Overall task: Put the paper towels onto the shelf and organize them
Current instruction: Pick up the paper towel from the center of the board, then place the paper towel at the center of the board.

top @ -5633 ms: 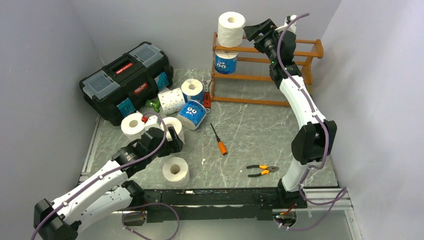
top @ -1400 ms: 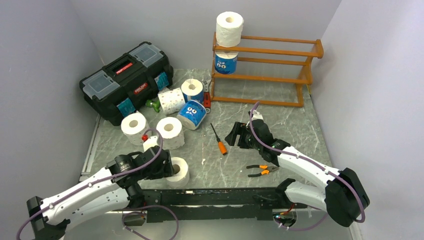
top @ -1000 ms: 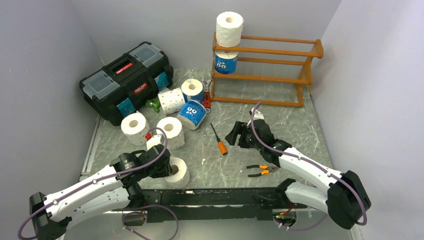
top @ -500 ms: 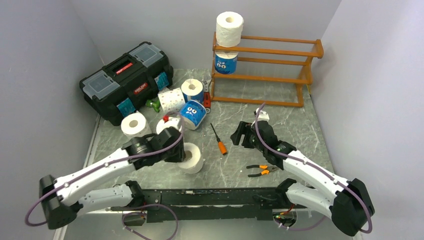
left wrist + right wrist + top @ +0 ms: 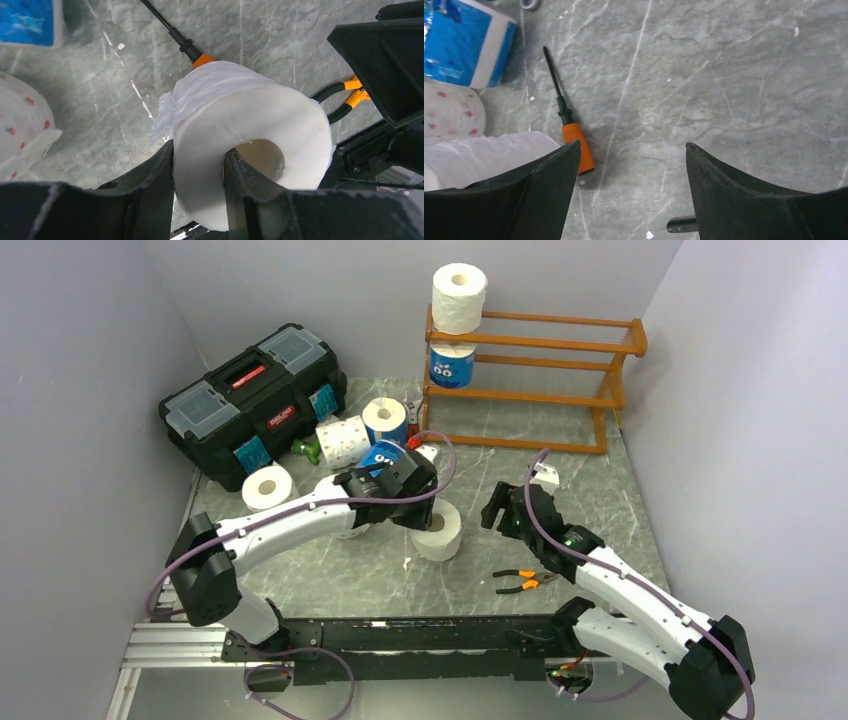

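Left claw (image 5: 198,162): clamped on the wall of a white roll (image 5: 439,530). One finger (image 5: 150,182) is outside the paper, the other inside the hollow core. The roll is mid-table with its core facing up and a loose flap of paper at one edge. It seems to hang just above the table (image 5: 600,490), but the top view does not settle whether its base touches. In the wrist views an orange-handled screwdriver (image 5: 570,131) lies on the table beside or beneath the roll, with its shaft pointing away.

Right claw (image 5: 631,150): jaws wide apart, nothing between them. It is over bare table just right of the gripped roll. Pliers (image 5: 523,582) lie near it, toward the arm bases.

Shelf (image 5: 560,320): back right of the table. A second white roll (image 5: 460,295) stands on the left end of the top tier. A blue-wrapped roll (image 5: 451,365) sits directly below it on the middle tier.

Loose on the table between the shelf and the black toolbox (image 5: 250,400):
- an upright blue roll (image 5: 385,422)
- a patterned white roll (image 5: 342,440) on its side
- a plain white roll (image 5: 266,487)
- another blue roll (image 5: 383,454), partly hidden by the left arm
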{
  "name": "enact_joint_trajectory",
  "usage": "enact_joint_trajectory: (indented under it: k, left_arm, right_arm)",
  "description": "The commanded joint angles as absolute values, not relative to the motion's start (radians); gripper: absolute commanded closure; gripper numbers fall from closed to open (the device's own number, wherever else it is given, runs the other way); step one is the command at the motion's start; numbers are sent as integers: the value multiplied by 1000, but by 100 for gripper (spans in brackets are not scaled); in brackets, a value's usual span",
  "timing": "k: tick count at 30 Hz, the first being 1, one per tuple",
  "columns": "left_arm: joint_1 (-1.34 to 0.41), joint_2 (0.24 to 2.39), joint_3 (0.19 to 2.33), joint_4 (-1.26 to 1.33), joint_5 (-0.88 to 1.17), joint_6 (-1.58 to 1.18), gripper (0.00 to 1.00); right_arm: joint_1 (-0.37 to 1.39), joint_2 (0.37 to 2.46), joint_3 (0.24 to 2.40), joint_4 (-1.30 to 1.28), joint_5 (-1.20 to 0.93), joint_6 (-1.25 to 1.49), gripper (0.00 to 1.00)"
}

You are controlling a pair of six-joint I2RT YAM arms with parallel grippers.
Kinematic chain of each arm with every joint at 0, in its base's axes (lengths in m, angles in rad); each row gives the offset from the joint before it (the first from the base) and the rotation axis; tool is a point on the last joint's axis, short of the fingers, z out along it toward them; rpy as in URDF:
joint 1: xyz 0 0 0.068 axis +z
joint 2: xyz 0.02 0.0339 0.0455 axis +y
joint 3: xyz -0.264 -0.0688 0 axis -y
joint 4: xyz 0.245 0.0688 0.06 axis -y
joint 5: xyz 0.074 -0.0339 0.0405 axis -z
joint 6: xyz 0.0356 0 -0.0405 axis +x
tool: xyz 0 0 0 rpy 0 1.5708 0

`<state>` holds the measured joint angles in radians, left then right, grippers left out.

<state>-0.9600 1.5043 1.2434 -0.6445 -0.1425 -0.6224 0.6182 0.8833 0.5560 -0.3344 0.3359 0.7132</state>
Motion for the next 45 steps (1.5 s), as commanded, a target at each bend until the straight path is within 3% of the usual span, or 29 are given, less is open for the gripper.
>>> enact_joint_trajectory:
  k: [1,16,31,35,38,40,43,45]
  left_arm:
    - [-969,1542,1319,-564,-57,-563,89]
    - [-948,1949,1835,-615,-68,-471,88]
    - [-864,2097,1850,-598,-92,-523,84]
    - [-863,2088,1846,-600,-100,-522,70]
    - [-862,2073,1838,-597,-98,-520,36]
    - [-862,2052,1824,-591,-95,-523,22]
    - [-863,2010,1812,-595,-97,-522,8]
    - [-862,1967,1806,-618,-107,-522,6]
  right_arm:
    - [613,858,595,-403,413,745,21]
    - [602,667,606,-560,559,799,19]
    - [598,645,618,-594,556,813,16]
    - [595,686,623,-576,515,831,12]
    - [592,710,637,-558,466,822,11]
    - [591,719,646,-546,448,816,10]
    - [586,744,666,-540,428,809,8]
    - [581,762,684,-543,423,811,7]
